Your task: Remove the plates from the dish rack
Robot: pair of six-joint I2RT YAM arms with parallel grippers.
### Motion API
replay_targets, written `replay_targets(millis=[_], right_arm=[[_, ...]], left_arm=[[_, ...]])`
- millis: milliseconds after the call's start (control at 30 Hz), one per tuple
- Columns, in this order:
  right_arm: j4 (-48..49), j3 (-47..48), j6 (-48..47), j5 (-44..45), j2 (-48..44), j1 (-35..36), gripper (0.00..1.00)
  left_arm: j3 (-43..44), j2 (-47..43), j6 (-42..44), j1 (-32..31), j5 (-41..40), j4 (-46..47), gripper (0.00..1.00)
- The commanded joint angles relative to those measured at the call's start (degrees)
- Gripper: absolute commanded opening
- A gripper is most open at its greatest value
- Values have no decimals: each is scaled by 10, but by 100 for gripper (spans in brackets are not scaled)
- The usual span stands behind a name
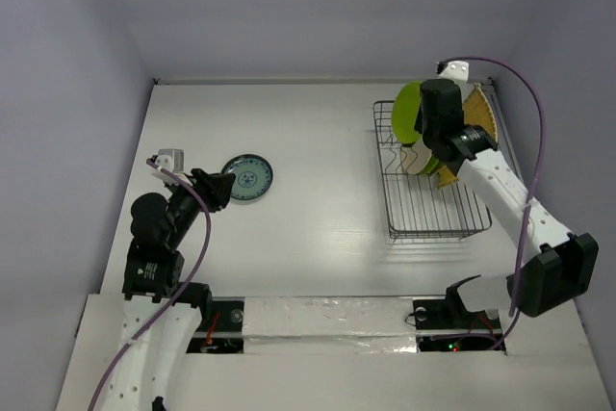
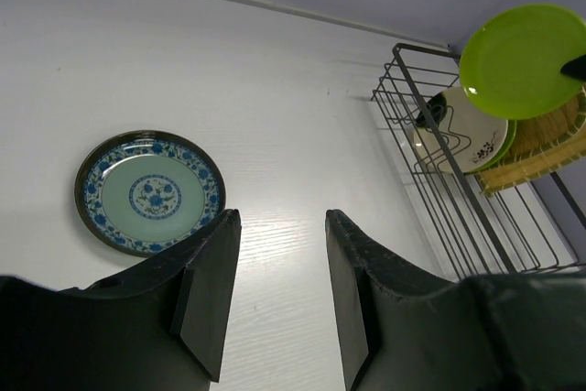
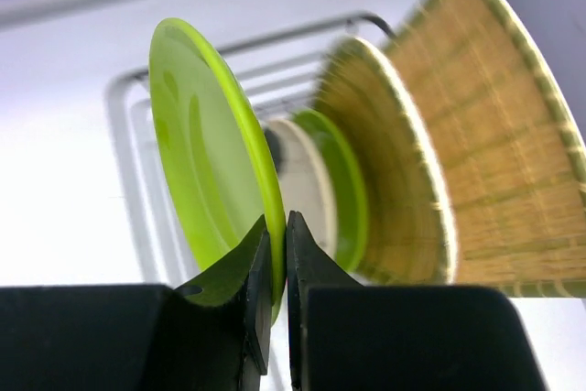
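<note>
right gripper (image 3: 279, 226) is pinching the thin rim of the lime green plate (image 3: 201, 162), fingers pressed onto it from both faces. the plate is being held upright in the air above the far end of the wire dish rack (image 1: 433, 218). surface is appearing smooth, glossy and rigid, likely light plastic. it is judged slippery, so a rim pinch is risking swivel and a deeper bite is advisable. behind it are standing a white plate, a green plate and woven plates (image 3: 476, 135), which are coarse, fibrous and judged easier to grip. left gripper (image 2: 282, 226) is hovering with fingers spread, holding nothing, near the blue patterned plate (image 2: 151, 191), which is lying flat on the table (image 1: 318, 141).
</note>
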Motion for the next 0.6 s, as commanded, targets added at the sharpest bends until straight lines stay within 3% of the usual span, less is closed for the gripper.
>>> replay_targets(millis=[0,67,200,367,567], right_arm=[[2,36,-2,-11,-35,41,0],[36,26,19,-61,-41,74,0],[143,-11,96,-279,-4,127,0],[251,28,187,-368,152,226,0],[315,130,261,-421,326,267,0]], left_arm=[[-3,2,-1,-2,8,31,39],[-3,1,0,-2,8,31,39],[-3,1,0,-2,6,31,39],[-3,1,-1,-2,4,29,39],[-2,3,-1,-2,3,28,39]])
